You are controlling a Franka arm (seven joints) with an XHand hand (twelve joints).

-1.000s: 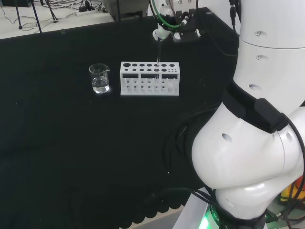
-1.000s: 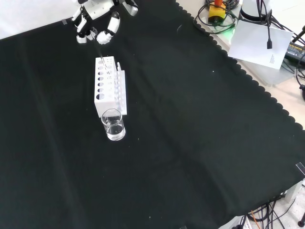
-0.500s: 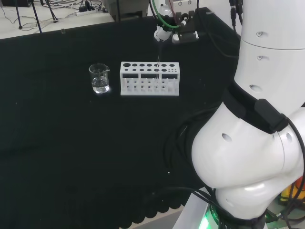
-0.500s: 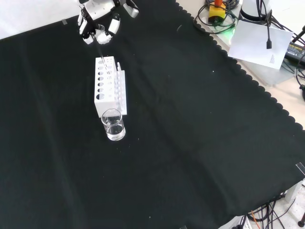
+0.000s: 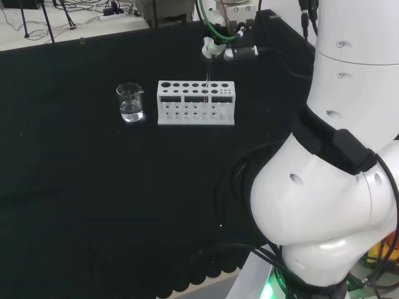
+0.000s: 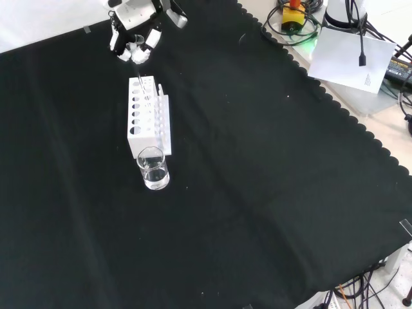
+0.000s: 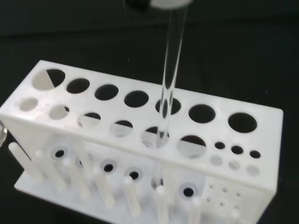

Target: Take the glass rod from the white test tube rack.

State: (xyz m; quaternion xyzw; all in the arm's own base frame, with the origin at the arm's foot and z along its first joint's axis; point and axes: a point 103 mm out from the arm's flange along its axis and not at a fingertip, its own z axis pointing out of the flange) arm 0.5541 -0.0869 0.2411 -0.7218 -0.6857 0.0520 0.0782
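Note:
The white test tube rack (image 5: pixel 196 103) (image 6: pixel 149 115) (image 7: pixel 117 140) stands on the black cloth. A clear glass rod (image 5: pixel 207 87) (image 6: pixel 141 82) (image 7: pixel 169 79) stands upright in one of its holes toward the rack's right end in the head view. The black and white hand (image 5: pixel 219 47) (image 6: pixel 136 46) hangs just above the rack, its fingers curled in and pinching the rod's top end. In the wrist view the rod's lower part still passes down through the hole, and a blurred white fingertip (image 7: pixel 169 3) meets its top.
A small glass beaker (image 5: pixel 130 103) (image 6: pixel 153 168) with a little clear liquid stands just left of the rack in the head view, nearer than the rack in the front view. White pegs line the rack's base (image 7: pixel 98 186). The arm's big white links (image 5: pixel 336 156) stand at the head view's right.
The fingers have drawn together around the rod's top end; a second ago they stood apart beside it. Rack, rod and beaker have stayed in place.

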